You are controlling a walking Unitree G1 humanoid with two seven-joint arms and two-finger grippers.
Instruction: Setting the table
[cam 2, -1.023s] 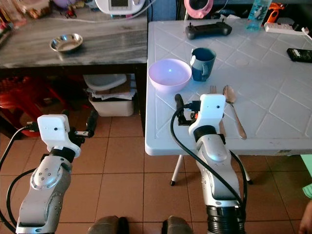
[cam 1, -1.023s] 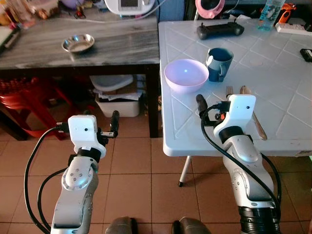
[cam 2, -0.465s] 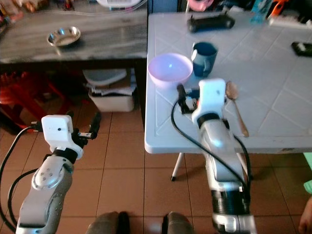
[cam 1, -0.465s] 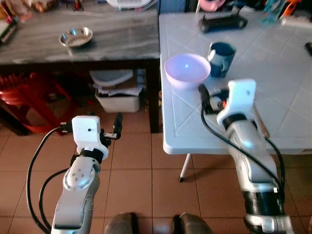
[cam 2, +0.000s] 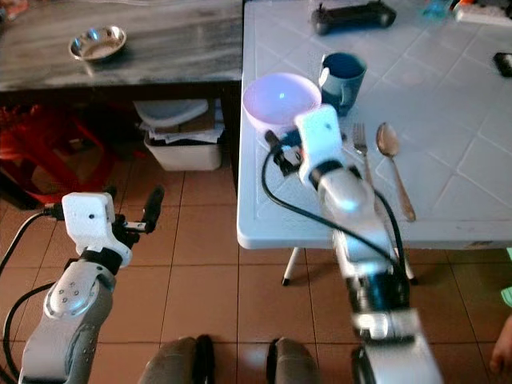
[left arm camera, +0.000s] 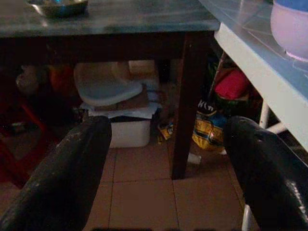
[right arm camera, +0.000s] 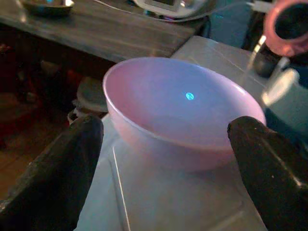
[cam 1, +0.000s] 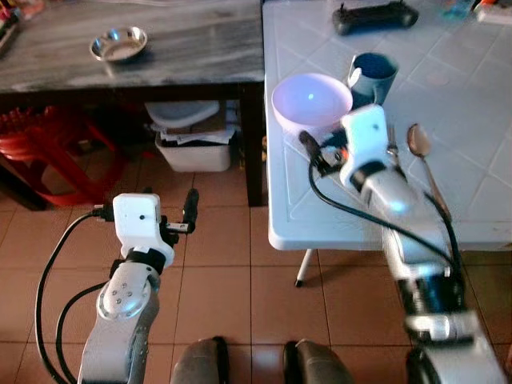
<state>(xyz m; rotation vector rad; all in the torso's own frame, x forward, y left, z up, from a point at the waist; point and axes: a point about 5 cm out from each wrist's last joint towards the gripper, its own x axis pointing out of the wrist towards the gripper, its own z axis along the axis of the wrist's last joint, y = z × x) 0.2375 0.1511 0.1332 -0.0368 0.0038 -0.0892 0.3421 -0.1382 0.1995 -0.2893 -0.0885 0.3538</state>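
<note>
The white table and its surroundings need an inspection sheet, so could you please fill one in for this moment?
Surface: white table, moulded diamond pattern.
Job's things: lilac bowl near the table's left edge; blue mug beside it; fork and spoon side by side.
Clutter: black game controller at the far end.
Grippers: right gripper open, facing the bowl, not touching; left gripper open, idle over the floor.
Cables: black cable looped along the right arm.
Surroundings: grey wooden table with a steel dish; white bin beneath; red stool.

No legible text, labels or numbers on anything except a partly readable bag under the grey table.
</note>
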